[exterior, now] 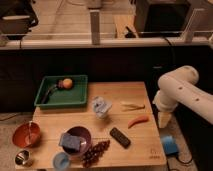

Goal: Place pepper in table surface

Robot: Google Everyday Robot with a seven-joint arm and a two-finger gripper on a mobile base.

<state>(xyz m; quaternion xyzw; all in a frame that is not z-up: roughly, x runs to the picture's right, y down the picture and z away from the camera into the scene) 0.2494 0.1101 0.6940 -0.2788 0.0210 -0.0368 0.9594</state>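
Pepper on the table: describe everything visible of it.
The pepper is small, slender, orange-red, chili-shaped and slightly curved, apparently whole. It lies flat on the wooden table surface, right of centre, touching nothing else. A pale yellow-green slender item lies just behind it, a black bar-shaped object in front. The gripper hangs to its right, by the table's right edge, fingers open, clear of the pepper.

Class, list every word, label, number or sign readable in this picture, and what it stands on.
Nothing can be read.
Small mark near the front right corner of the table surface: too blurred to read.
Pale pouch: any print too blurred.
The gripper, hanging right of the table beyond the pepper: no visible lettering.
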